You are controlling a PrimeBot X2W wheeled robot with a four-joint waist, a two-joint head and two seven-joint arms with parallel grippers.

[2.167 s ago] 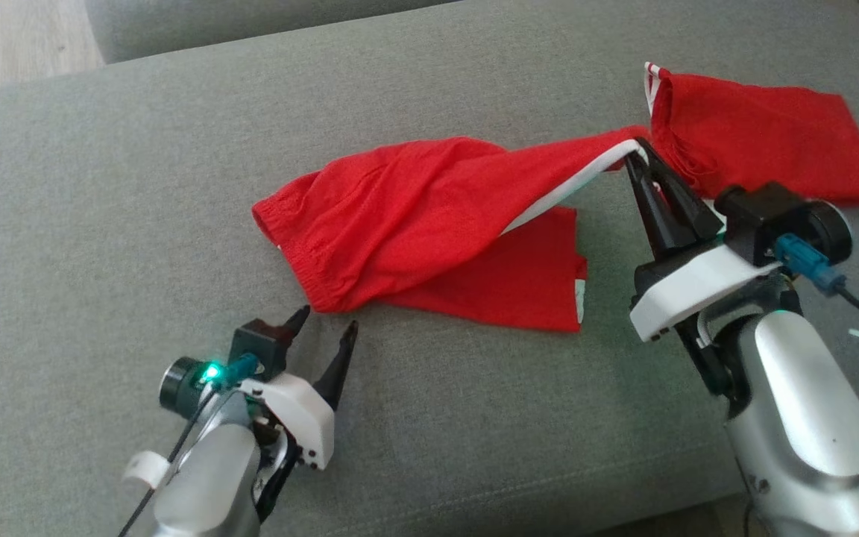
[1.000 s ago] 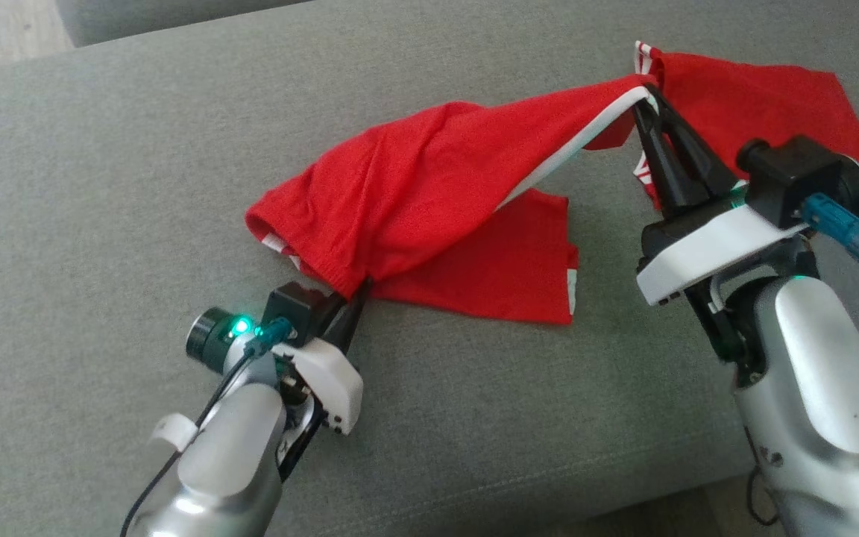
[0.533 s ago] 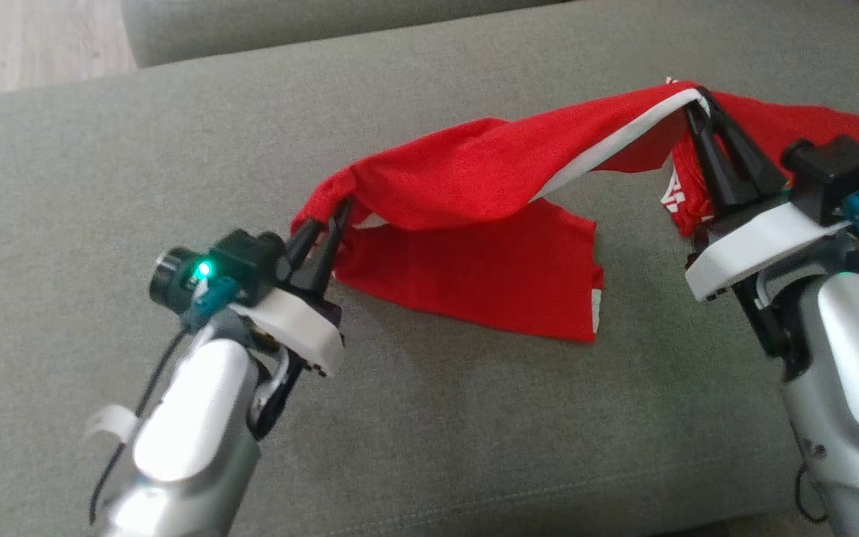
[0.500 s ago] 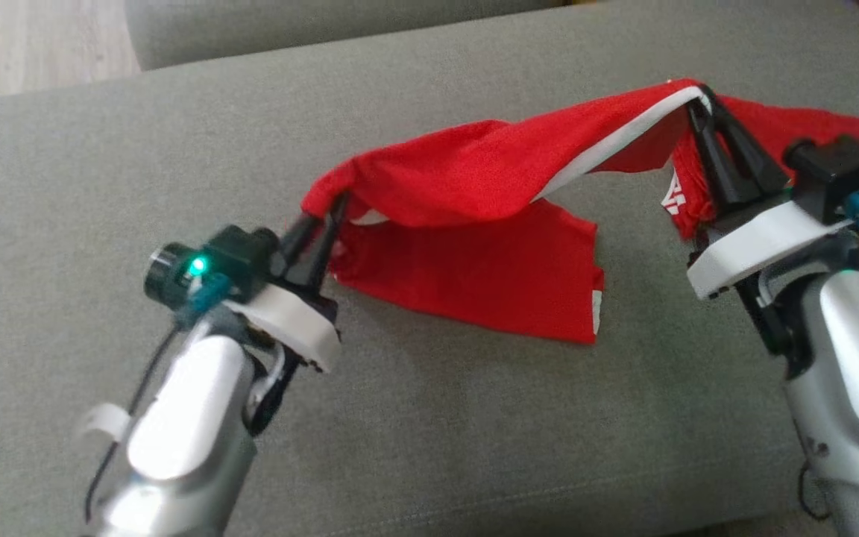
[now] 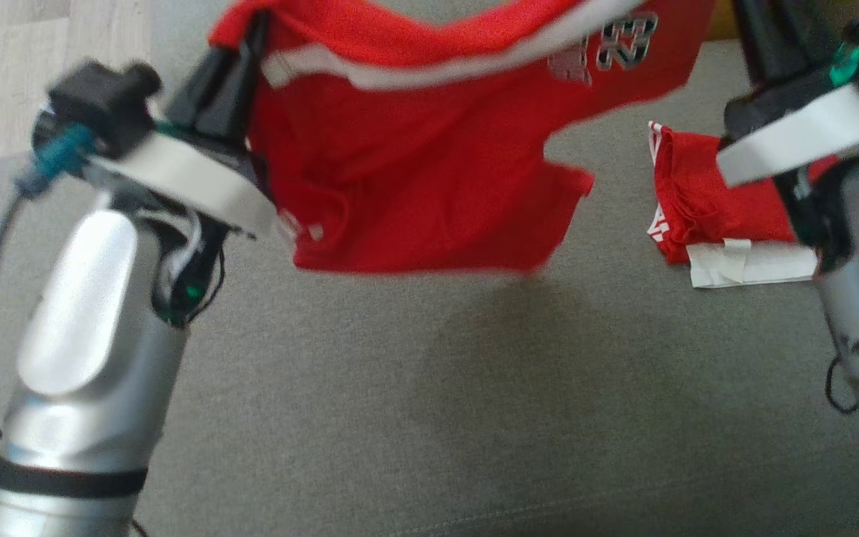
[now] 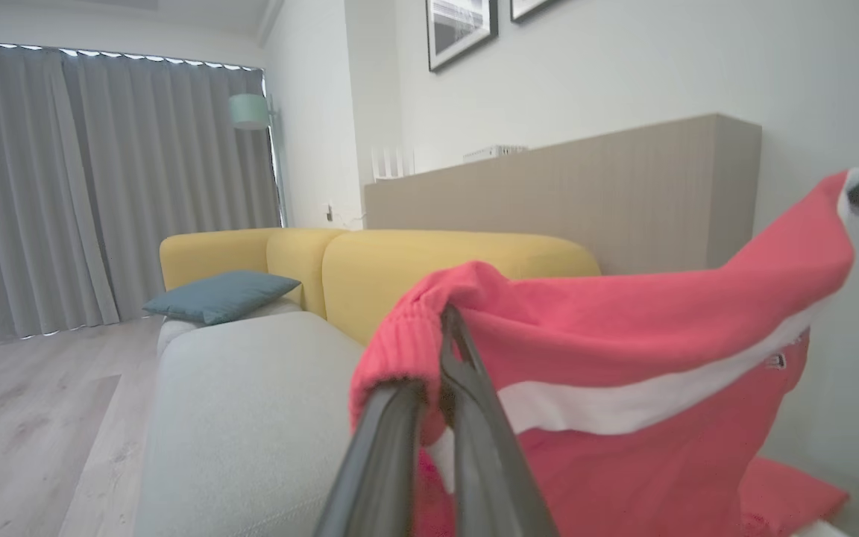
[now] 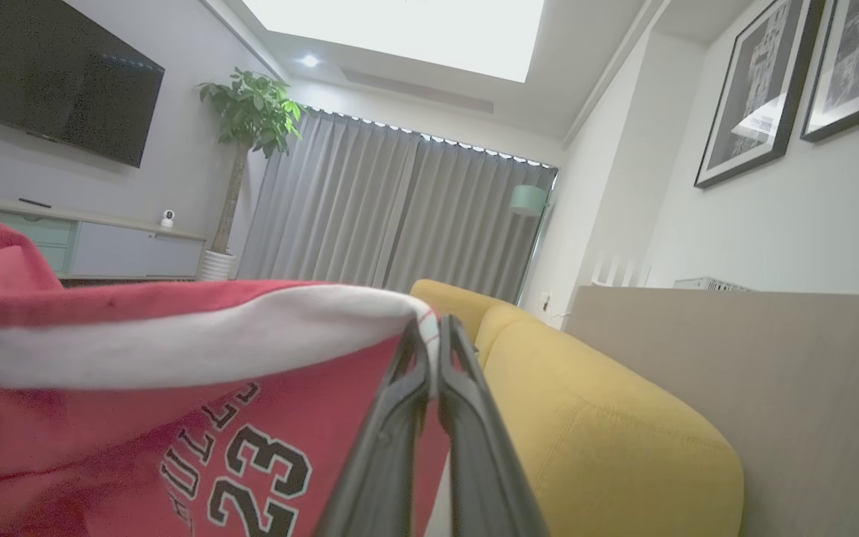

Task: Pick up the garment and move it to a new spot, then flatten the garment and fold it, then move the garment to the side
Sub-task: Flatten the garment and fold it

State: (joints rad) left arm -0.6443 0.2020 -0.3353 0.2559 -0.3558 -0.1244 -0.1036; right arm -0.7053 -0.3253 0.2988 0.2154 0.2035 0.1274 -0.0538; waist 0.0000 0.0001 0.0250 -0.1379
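Cloth in the air, that is the whole of it from where I stand. On the left, the left pincer [image 5: 249, 33] is clamped tight on a ribbed edge of the garment [image 5: 414, 149], its jaws all but meeting through the fabric. The red garment sags between the two arms, clear of the grey sofa [image 5: 429, 418], with a white stripe along its top and a number near its right end. The right pincer [image 7: 430, 332] is pinched fully closed on the striped edge at the other corner. Further right, a folded red piece [image 5: 705, 201] lies on the sofa with a white slip [image 5: 754, 265] touching its near edge.

This looks like the carry to a new spot. To do it well, I'd move both arms together at one height and draw them a little apart so the top edge goes taut. Then lower so the hanging hem lands first and the cloth lays out flat, away from the folded piece.
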